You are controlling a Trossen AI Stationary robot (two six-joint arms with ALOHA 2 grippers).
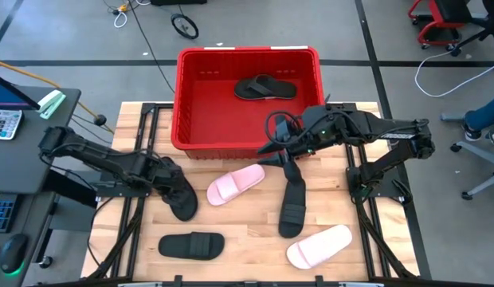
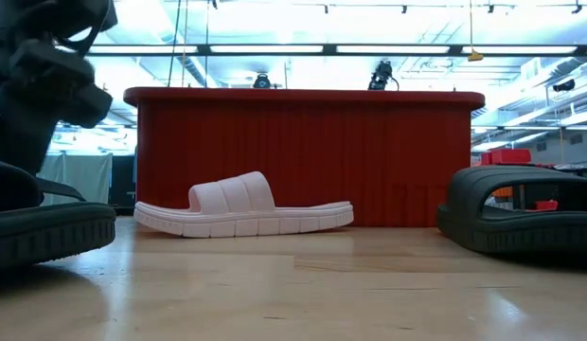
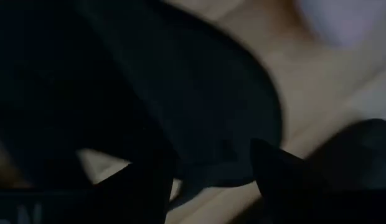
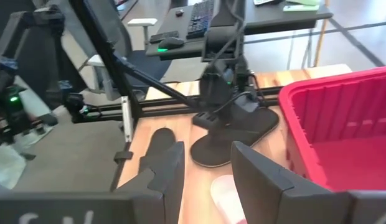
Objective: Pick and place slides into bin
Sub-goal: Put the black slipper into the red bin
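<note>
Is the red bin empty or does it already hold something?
Not empty: the bin holds one black flip-flop, lying flat on its floor.

The surface (image 1: 255, 239) is a pale wooden top. Resting on it: the red bin (image 1: 183, 104) at the far edge; a pink slide (image 1: 236, 185) just before the bin; a second pink slide (image 1: 319, 245) near the front right; a black slide (image 1: 191, 245) front left; a black slide (image 1: 292, 206) at centre; another black slide (image 1: 180, 195) at left.
</note>
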